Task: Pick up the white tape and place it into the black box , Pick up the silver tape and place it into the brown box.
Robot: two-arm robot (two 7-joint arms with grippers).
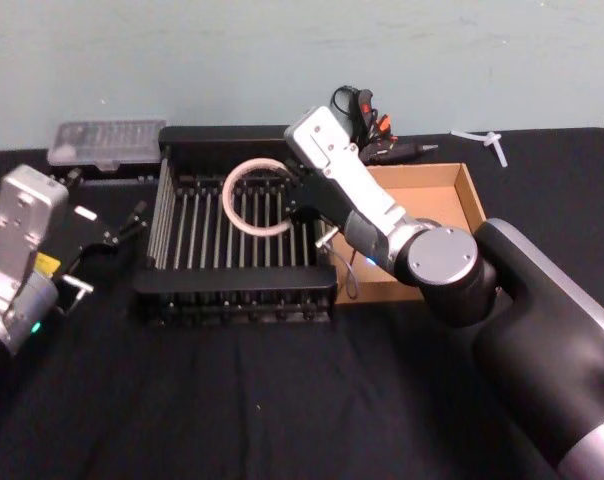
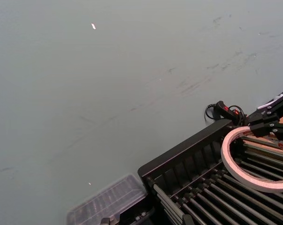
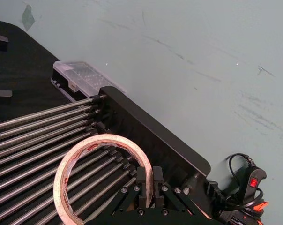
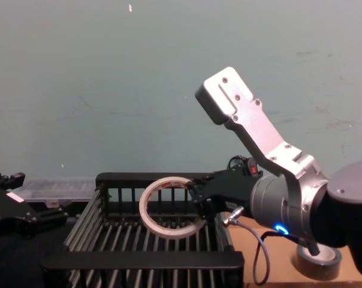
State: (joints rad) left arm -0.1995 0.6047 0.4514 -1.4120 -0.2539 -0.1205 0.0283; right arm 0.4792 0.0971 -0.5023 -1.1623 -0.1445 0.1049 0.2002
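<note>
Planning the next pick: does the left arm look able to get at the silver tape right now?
Probably not. The left end effector sits far left; the black box and the right end effector, gripping the white tape above it, stand between it and the silver tape at the right.

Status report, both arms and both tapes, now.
Right gripper shut on white tape, above black box. Left gripper parked left. Silver tape in the brown box, under the right arm.
</note>
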